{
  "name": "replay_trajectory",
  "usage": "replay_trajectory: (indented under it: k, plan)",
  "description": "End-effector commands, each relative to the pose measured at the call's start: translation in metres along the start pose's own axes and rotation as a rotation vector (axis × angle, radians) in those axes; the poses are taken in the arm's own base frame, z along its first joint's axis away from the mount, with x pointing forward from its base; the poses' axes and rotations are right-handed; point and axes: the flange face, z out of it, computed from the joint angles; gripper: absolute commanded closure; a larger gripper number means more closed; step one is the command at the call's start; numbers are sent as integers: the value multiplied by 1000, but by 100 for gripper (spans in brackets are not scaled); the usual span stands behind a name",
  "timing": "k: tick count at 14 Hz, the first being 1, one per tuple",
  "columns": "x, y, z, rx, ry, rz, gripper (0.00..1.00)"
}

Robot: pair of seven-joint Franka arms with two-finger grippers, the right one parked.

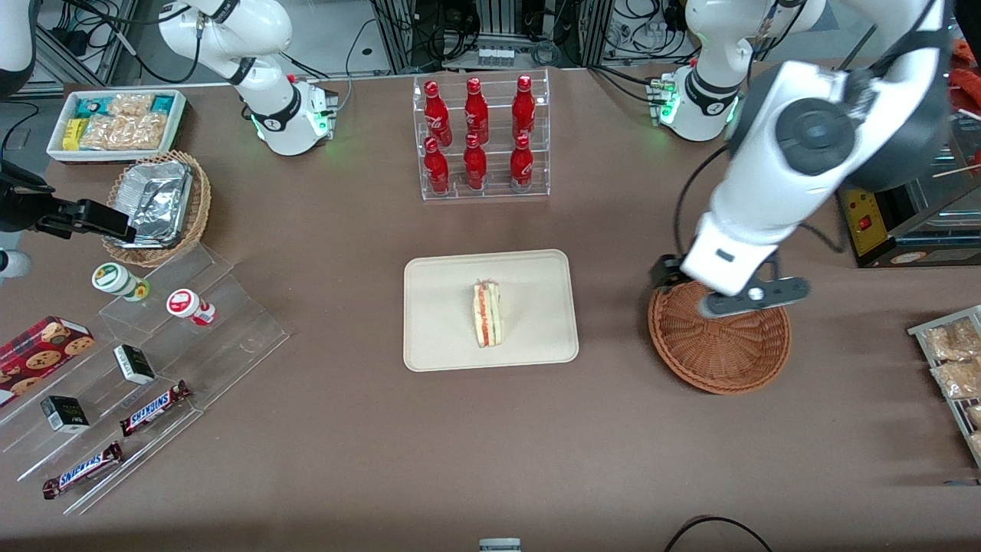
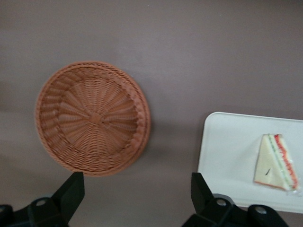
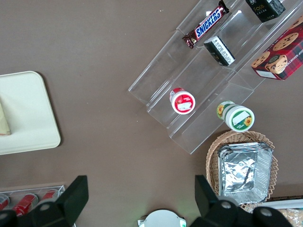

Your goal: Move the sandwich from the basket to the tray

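Spread wide and holding nothing, the left arm's gripper (image 2: 135,198) hangs above the table near the basket (image 1: 719,346), whose woven bowl shows bare in the left wrist view. In the front view the arm's wrist covers the basket's rim on the side farther from the camera. The sandwich (image 1: 487,312) already lies on the tray (image 1: 441,337), near its middle, cut edge with red and green layers facing up toward the camera; the transfer looks finished. The wedge is likely light and soft, its bread easily crushed and its layers apt to slide, so any hold would best pinch gently across the two flat bread faces, near the thick end.
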Motion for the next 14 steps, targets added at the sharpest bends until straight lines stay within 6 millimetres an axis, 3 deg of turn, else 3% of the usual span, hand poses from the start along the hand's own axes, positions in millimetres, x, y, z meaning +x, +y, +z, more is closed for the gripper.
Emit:
replay_trajectory:
  k: [1,2,5,7,14]
  plan:
    - [-19,-45,-17,11,5,45,1]
    - [-18,-57,-20,23,-7,60,1]
    - [-12,-122,-44,30,-1,93,1]
    - [-11,-145,-51,24,-12,129,1]
    - [11,-151,-77,-2,19,108,1]
